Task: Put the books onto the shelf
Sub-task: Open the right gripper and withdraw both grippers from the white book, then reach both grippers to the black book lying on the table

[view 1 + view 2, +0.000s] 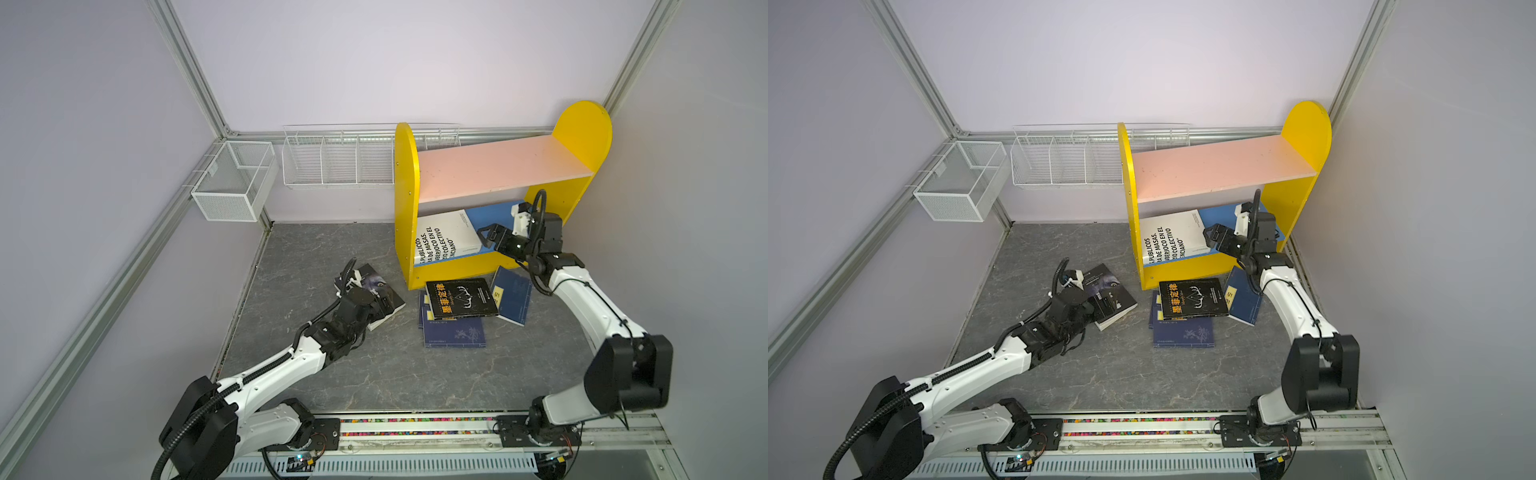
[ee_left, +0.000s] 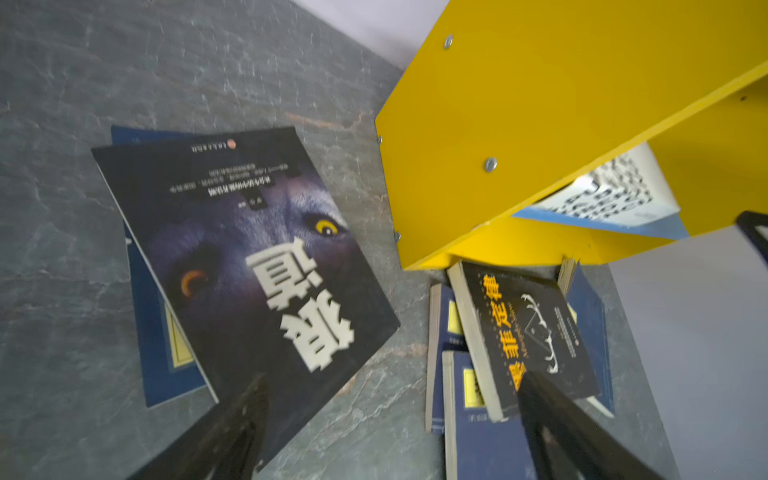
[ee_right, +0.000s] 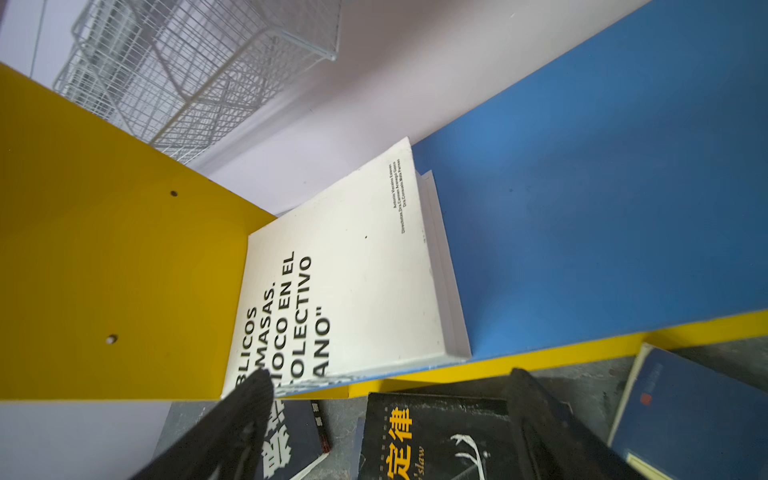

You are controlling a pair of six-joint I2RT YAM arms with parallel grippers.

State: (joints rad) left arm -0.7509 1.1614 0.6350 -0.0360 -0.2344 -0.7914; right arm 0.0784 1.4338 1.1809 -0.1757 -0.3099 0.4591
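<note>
With jaws spread and empty on both, the left gripper [image 2: 392,380] hung over the wolf-cover book [image 2: 249,249] lying flat near the shelf [image 1: 405,208], while the right gripper [image 3: 388,376] faced its lower board.

This looks like a robot lab cell: plain lilac walls [image 1: 374,62], aluminium frame profiles [image 1: 189,70] at the upper left, a mounting rail [image 1: 415,428] along the bottom edge.

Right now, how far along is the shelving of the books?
Done: one white book lies on the shelf's blue lower board. In hand: nothing; the left end effector and right end effector are open, empty. Remaining: the wolf-cover book, the orange-title black book and the navy paperbacks, on the table.
</note>
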